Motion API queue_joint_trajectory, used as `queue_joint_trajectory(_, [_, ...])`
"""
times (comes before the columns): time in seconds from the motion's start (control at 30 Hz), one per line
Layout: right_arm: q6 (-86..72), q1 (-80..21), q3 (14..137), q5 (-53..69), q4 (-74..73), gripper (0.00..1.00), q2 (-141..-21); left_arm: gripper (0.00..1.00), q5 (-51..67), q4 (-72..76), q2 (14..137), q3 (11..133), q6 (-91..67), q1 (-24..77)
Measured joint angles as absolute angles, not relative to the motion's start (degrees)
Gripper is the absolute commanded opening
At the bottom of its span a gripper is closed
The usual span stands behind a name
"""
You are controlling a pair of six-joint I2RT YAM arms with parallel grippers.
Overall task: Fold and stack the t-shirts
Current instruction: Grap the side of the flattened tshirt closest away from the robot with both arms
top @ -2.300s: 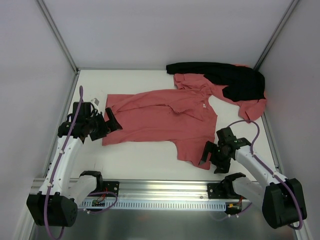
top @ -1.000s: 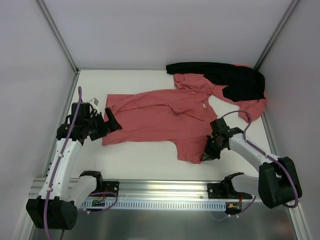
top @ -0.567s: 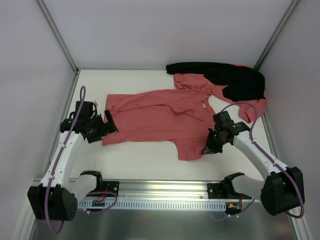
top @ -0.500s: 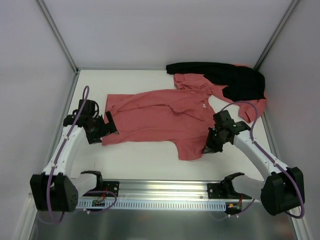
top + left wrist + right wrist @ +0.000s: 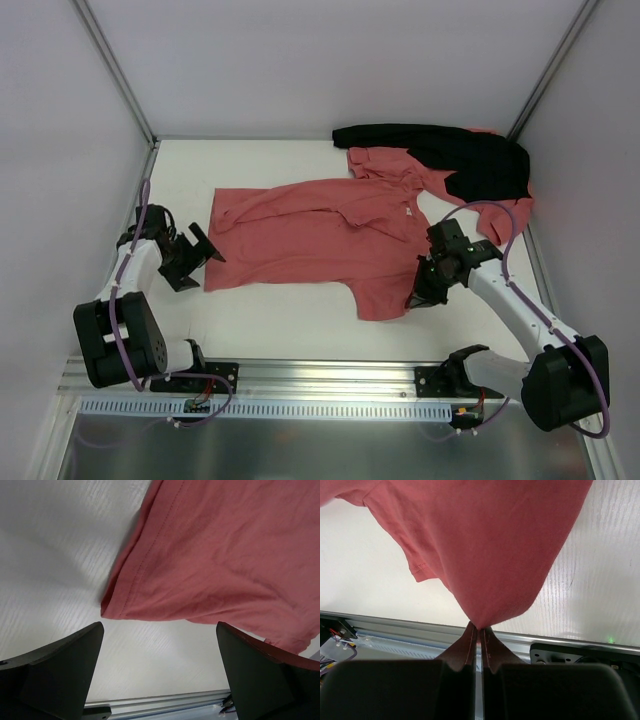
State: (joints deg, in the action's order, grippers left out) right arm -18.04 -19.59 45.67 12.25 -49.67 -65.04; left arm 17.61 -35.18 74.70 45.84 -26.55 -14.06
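One salmon-red t-shirt (image 5: 320,235) lies spread across the middle of the table. My right gripper (image 5: 414,296) is shut on its near right edge. In the right wrist view the cloth (image 5: 485,545) hangs in a peak from the closed right gripper (image 5: 480,628). My left gripper (image 5: 196,256) stands open just left of the shirt's near left corner, not touching it. In the left wrist view that corner (image 5: 112,611) lies ahead of the wide-apart fingers (image 5: 55,670). A second salmon-red t-shirt (image 5: 395,165) lies crumpled at the back right, partly hidden.
A black garment (image 5: 460,155) lies over the second t-shirt at the back right corner. White walls with metal posts (image 5: 115,70) close in the table on three sides. A metal rail (image 5: 320,375) runs along the near edge.
My left arm has folded back toward the near left, drawing its open gripper a little away from the shirt. My right gripper has closed on the shirt's edge and raised it slightly.
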Motion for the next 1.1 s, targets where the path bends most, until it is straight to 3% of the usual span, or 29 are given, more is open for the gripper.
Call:
queue_joint_trajectory(0.63, [-17.3,-18.2,46.9,12.4,-50.9,0.00,-65.2,0.96,21.8,-28.9,84.7,43.9,-24.6,-17.0])
queue_joint_trajectory(0.73, [-17.3,-18.2,47.0,12.4,-50.9,0.00,-65.3,0.74,22.5,-28.6,84.8,43.7,-24.2,-17.0])
queue_joint_trajectory(0.77, [-17.3,-18.2,47.0,12.4,-50.8,0.00,-65.4,0.40,23.0,-28.4,85.0,43.5,-23.9,-17.0])
queue_joint_trajectory(0.8, [-17.3,-18.2,47.0,12.4,-50.8,0.00,-65.4,0.21,23.6,-28.3,85.2,43.3,-23.9,-17.0])
queue_joint_trajectory(0.87, [-17.3,-18.2,47.0,12.4,-50.8,0.00,-65.7,0.01,24.6,-28.3,85.6,42.9,-23.4,-17.0])
queue_joint_trajectory(1.1, [-17.3,-18.2,47.1,12.4,-50.7,0.00,-66.6,0.00,25.5,-29.0,85.6,42.8,-22.9,-17.0])
